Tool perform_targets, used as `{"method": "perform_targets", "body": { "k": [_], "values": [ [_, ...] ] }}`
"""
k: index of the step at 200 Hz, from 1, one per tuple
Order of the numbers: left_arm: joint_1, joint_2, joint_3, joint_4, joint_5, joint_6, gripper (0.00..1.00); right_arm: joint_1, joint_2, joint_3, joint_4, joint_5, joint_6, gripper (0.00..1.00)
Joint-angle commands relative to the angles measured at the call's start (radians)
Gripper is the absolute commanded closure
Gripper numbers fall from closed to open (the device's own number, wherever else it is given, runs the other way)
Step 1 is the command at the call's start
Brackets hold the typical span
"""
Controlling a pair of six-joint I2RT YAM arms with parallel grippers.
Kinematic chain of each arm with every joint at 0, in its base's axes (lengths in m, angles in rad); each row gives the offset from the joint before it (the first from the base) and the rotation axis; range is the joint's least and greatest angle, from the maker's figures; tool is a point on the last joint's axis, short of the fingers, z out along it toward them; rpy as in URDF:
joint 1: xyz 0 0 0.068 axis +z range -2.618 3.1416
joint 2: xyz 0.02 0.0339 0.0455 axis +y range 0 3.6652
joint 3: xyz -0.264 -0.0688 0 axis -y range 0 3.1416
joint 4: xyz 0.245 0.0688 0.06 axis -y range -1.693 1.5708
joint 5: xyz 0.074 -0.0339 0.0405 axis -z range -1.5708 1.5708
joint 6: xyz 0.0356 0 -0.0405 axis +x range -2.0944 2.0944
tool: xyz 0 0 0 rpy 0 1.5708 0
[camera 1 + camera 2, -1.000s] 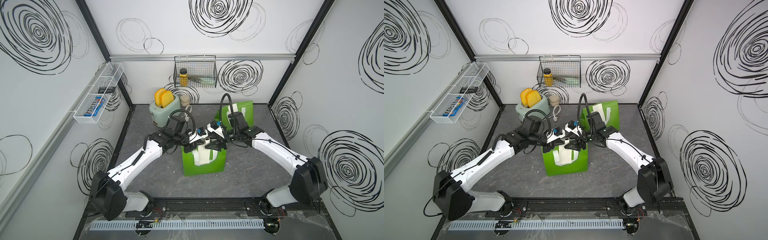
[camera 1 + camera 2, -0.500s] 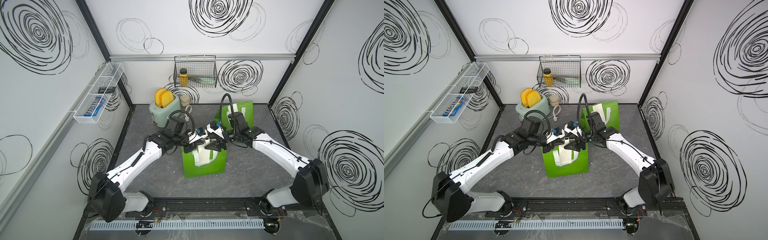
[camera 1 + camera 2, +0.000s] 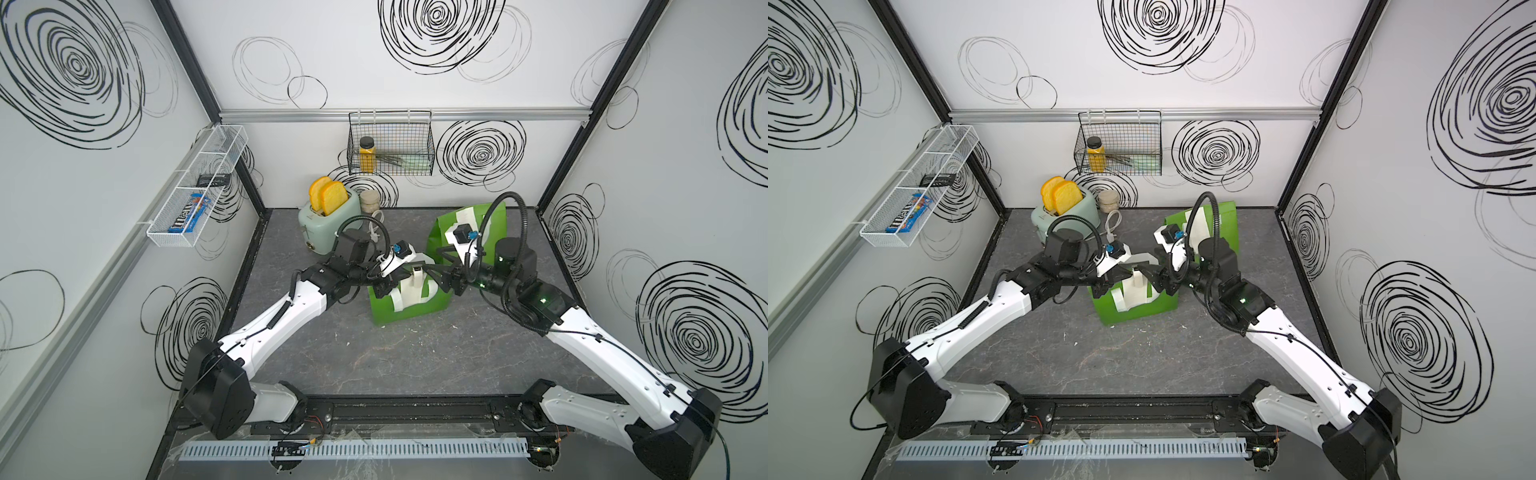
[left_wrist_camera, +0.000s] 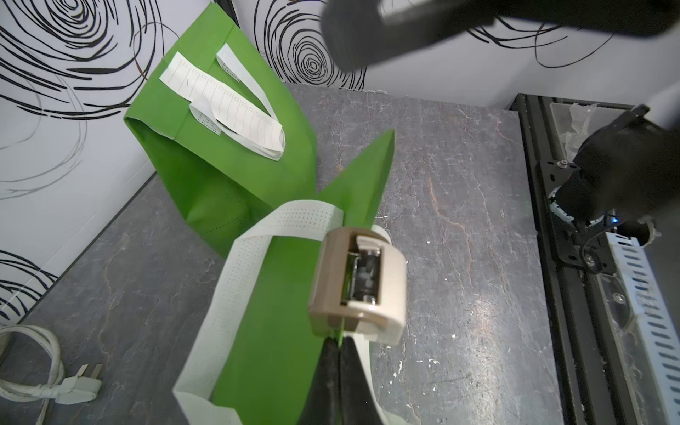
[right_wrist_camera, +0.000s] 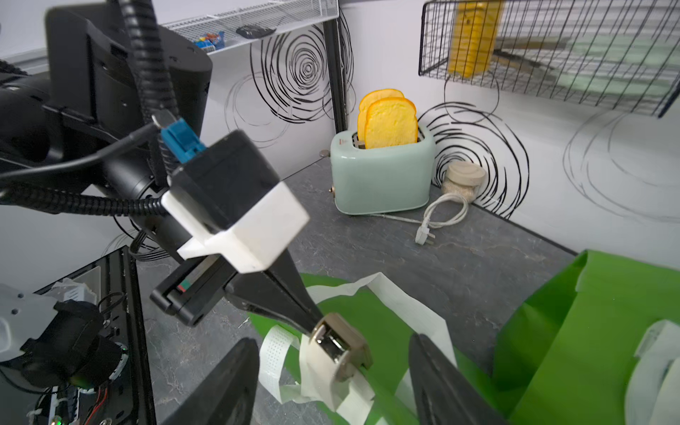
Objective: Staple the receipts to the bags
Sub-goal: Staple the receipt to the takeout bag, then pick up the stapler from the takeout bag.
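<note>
Left pincer (image 4: 338, 344) is clamped beside the beige stapler (image 4: 358, 279), on the top edge of the near bag (image 4: 272, 312) (mid-worktop (image 4: 460, 220)). Right pincer (image 5: 331, 340) stands apart, flanking the stapler. One receipt (image 4: 220, 103) lies on the far bag (image 4: 220, 176).

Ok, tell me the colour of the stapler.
Beige-tan stapler with a shiny metal mouth; clearest in the left wrist view.

Mint toaster (image 3: 331, 224), toast slices (image 3: 330, 195), wire basket (image 3: 415, 139), yellow jar (image 3: 367, 157)
</note>
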Motion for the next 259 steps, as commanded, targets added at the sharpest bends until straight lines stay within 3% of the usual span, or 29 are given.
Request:
{"method": "perform_targets", "body": {
  "k": [1,39,98,127,184,208,235,259],
  "values": [
    [-0.001,0.013,0.028,0.032,0.013,-0.011,1.0,0.081,0.002,-0.04,0.025,0.3,0.116,0.33],
    [-0.001,0.014,0.032,0.026,0.007,-0.018,1.0,0.15,0.068,-0.017,-0.006,0.45,0.181,0.37],
    [-0.003,0.02,0.041,0.017,0.004,-0.026,1.0,0.19,0.149,0.028,-0.017,0.504,0.221,0.48],
    [-0.004,0.021,0.04,0.018,0.001,-0.023,1.0,0.205,0.161,0.045,-0.003,0.516,0.226,0.68],
    [0.005,0.039,0.041,-0.004,-0.002,0.0,1.0,0.197,0.129,0.14,-0.015,0.554,0.238,0.78],
    [0.018,0.043,0.04,-0.005,-0.008,0.007,1.0,0.114,0.079,0.149,-0.029,0.487,0.284,0.78],
    [0.046,0.039,0.039,0.009,-0.028,0.011,1.0,-0.069,0.024,0.145,-0.146,0.374,0.363,0.81],
    [0.074,0.033,0.055,0.025,-0.015,-0.01,0.72,-0.24,-0.028,0.083,-0.263,0.253,0.369,0.8]
  ]
}}
